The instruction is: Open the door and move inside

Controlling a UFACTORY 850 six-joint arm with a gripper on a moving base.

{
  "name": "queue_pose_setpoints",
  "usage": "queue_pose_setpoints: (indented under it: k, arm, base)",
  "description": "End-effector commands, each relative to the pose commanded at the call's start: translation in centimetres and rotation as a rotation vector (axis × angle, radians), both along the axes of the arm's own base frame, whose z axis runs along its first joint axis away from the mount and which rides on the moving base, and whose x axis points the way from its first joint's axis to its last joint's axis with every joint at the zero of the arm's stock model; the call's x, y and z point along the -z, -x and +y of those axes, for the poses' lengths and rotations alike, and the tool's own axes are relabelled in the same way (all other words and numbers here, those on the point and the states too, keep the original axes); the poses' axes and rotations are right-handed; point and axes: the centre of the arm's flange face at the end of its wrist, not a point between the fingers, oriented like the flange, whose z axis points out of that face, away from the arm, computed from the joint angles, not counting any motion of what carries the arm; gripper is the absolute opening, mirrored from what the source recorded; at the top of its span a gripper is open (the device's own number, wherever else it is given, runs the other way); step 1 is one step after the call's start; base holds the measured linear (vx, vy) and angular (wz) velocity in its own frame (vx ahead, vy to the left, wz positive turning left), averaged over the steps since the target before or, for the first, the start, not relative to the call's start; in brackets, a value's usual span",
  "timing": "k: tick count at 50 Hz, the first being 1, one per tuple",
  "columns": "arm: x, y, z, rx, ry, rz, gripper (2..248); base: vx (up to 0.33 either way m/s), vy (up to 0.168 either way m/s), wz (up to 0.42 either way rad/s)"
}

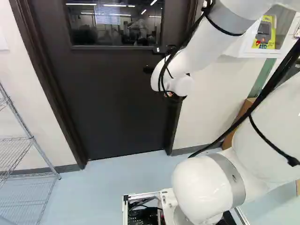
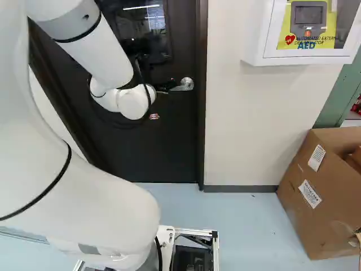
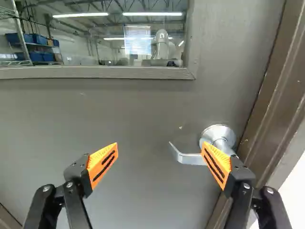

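My room has pale walls [image 2: 254, 124] and a light blue floor [image 2: 242, 226].
I see a wire rack [image 1: 31, 137], a cardboard box [image 2: 316, 209] near the wall, a white cabinet [image 2: 257, 35] fixed on this wall, and long bright lights [image 3: 153, 14] in the window glass [image 3: 107, 43].

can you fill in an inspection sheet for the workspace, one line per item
surface: pale blue floor, running up to the door
job's things: dark door with a window, looks shut in its frame; silver lever handle on it
clutter: cardboard box on the floor at the right of the right base view
gripper: open, nothing gripped; one finger overlaps the handle in the wrist view, contact cannot be told
cables: black cables run along the arm, looping near its wrist
surroundings: AED cabinet on the white wall; wire shelving at the left of the left base view
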Motion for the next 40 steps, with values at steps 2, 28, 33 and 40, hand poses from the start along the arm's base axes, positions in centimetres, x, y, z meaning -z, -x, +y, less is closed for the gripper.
queue_pose_setpoints:
  k: [2, 28, 33, 40]
  arm:
    - [-0.1, -0.4, 0.1, -0.003, 0.001, 0.013, 247]
    - [-1.2, -5.4, 2.1, -0.036, 0.01, 0.1, 247]
    - [-1.2, -6.0, 2.2, -0.037, 0.01, 0.101, 247]
    - [-0.6, -6.3, 2.2, -0.037, 0.011, 0.112, 247]
  base:
    - [0.0, 0.0, 0.0]
    - [0.0, 0.0, 0.0]
    - [0.0, 0.0, 0.0]
    - [0.0, 0.0, 0.0]
